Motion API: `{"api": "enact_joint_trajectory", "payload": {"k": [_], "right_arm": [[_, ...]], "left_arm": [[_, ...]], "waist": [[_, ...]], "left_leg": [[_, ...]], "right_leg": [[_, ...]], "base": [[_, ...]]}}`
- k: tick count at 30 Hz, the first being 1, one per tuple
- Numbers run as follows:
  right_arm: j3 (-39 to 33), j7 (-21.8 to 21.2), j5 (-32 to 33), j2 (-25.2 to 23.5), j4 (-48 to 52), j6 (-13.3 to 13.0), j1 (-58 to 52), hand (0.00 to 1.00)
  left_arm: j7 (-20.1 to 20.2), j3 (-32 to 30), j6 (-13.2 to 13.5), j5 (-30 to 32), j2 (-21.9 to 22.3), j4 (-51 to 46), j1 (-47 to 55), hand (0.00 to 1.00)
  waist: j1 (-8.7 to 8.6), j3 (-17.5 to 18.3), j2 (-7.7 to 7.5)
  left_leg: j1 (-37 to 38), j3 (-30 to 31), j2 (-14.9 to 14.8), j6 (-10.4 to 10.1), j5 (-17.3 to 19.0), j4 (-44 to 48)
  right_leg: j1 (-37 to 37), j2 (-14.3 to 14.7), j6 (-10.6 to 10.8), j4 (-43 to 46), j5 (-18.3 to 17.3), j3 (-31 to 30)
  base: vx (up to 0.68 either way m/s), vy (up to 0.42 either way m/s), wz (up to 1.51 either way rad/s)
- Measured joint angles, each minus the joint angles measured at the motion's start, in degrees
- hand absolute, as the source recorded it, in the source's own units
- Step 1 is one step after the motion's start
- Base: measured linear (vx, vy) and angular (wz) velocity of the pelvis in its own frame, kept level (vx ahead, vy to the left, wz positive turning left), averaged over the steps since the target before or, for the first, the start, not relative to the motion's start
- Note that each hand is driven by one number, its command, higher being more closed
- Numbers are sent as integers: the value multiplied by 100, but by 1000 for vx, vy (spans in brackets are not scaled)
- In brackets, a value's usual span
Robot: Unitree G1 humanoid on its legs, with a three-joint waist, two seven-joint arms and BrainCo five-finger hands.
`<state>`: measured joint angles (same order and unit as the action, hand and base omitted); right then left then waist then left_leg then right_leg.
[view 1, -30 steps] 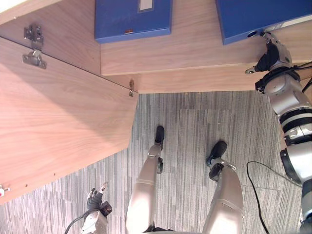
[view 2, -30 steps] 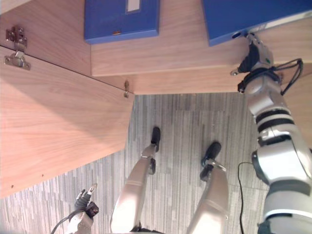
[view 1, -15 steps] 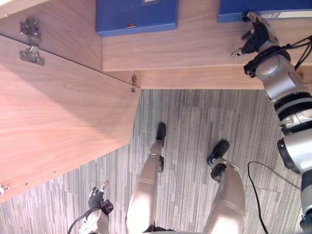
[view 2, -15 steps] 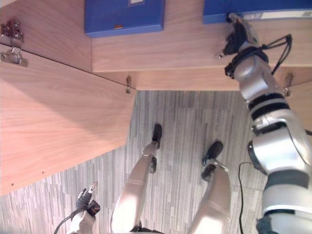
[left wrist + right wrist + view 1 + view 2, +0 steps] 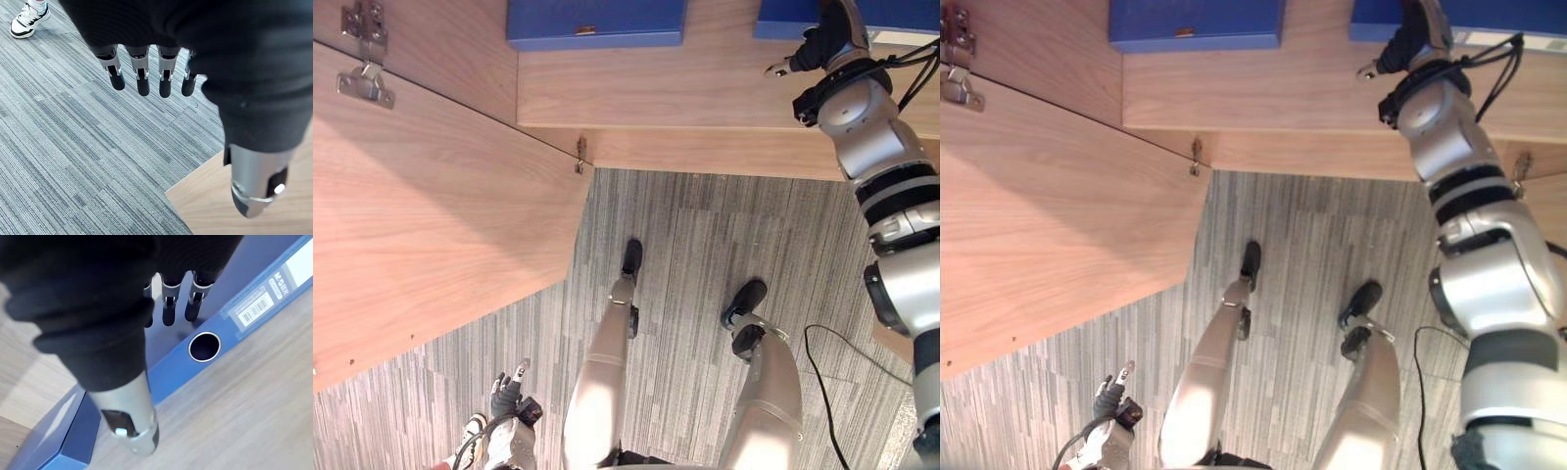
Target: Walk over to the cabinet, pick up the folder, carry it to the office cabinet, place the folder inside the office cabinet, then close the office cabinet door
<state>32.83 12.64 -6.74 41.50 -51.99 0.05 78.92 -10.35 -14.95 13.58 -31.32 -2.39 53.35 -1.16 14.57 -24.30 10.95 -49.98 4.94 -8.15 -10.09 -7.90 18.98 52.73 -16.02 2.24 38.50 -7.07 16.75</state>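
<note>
The blue folder point(image 5: 781, 18) lies flat on the wooden shelf point(image 5: 685, 103) inside the open cabinet, its spine with a round hole point(image 5: 204, 346) facing out. My right hand point(image 5: 837, 29) reaches into the cabinet at the upper right. Its straight fingers point(image 5: 168, 308) rest on the folder's face near the spine and the thumb stands apart, so the hand is open. My left hand point(image 5: 509, 401) hangs open low at the left over the carpet, holding nothing.
A second blue folder point(image 5: 595, 22) lies on the same shelf further left. The cabinet door point(image 5: 431, 225) stands swung open at the left, with hinges point(image 5: 362, 73) on it. A person's shoe point(image 5: 29, 17) is on the grey carpet near my left hand.
My right hand has pushed deeper into the cabinet, and the folder under it went from askew to square on the shelf. The camera has shifted slightly. The left hand has stayed put.
</note>
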Motion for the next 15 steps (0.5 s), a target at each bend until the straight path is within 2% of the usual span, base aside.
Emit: {"api": "enact_joint_trajectory", "payload": {"k": [5, 8, 12, 15], "right_arm": [[-14, -67, -522, -13, 2, -36, -140, 0], [-239, 64, -744, -158, 38, 24, -359, 0], [-1110, 589, -861, -508, 566, 366, -690, 0], [-1888, 1112, -1129, -903, 1500, 674, -1019, 0]], "left_arm": [[0, -13, 1, -2, -19, 3, 0, 0], [-3, -46, 3, -2, -19, 11, 0, 0], [-137, -89, 20, 3, -21, 10, -8, 0], [-258, -220, 21, 5, -13, 54, -60, 0]], "waist": [[-5, -1, -2], [-4, -12, -18], [-30, -30, -40], [-65, -63, -87]], "left_leg": [[65, -5, -5, -4, 18, -2], [206, -32, -19, 0, 26, -62], [206, -67, -39, 45, 62, -79], [209, -94, -81, 1, 112, -9]], "right_leg": [[-74, 10, 0, -27, 0, 0], [-203, 40, 5, -116, -1, -2], [-202, 72, 3, -185, 12, -15], [-214, 118, -62, -216, 67, -53]], "base": [[43, 43, -1], [34, 37, -5], [37, 34, -6], [69, 36, -8]]}}
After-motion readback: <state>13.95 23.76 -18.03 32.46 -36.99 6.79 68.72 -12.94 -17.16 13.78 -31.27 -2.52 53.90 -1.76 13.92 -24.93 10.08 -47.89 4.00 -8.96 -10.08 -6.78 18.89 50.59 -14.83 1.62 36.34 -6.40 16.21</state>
